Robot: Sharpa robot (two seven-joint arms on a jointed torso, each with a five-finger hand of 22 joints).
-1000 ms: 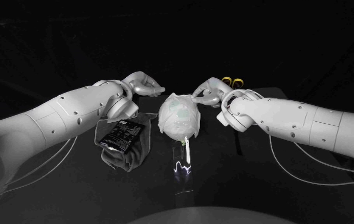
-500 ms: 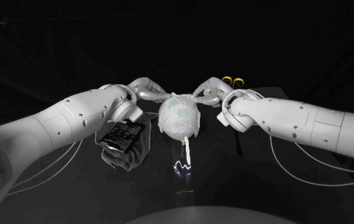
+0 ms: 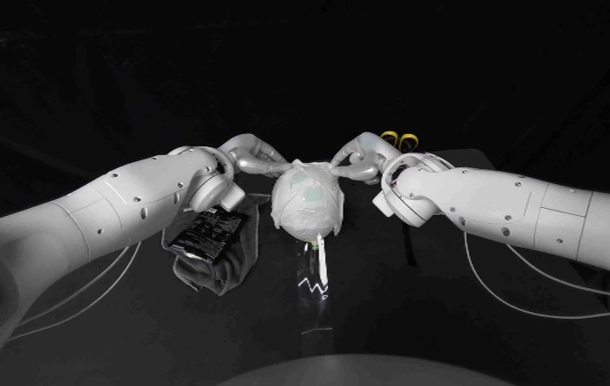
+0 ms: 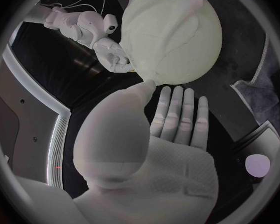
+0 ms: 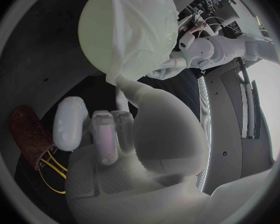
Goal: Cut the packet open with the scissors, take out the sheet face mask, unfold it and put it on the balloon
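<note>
Since the sheet face mask point(image 5: 143, 27) already lies over the balloon point(image 4: 171, 40), the step in hand looks like seating and smoothing it, not cutting.

Left to right, all placed off the balloon:
- packet point(image 3: 210, 231): left of the balloon, near but apart, lying on a dark cloth point(image 3: 219, 273).
- left hand point(image 3: 258, 157): at the balloon's far-left end. Fingers are straight and apart, the palm holds nothing, and the thumb tip is at the balloon's rim.
- balloon: in the middle, between the two hands. Its long axis runs from the far end toward the robot.
- right hand point(image 3: 354, 160): at the balloon's far-right end. Most fingers are curled in and one digit reaches to the mask's hanging edge. Whether that edge is pinched or only touched, cannot tell.
- scissors point(image 3: 400, 139): yellow handles behind and right of the balloon, beyond the right hand, not held.

Key relation: both hands sit at the same far end, one on each side, about equally near. Any pull along the long axis would run toward the robot, and the right hand is the one at the loose edge.

View differences:
- The left wrist view shows the flat, empty left palm, which the head view cannot resolve.
- The right wrist view shows the mask covering one side with a fold hanging off, and bare balloon on the other side. That suggests it is not fully spread.
</note>
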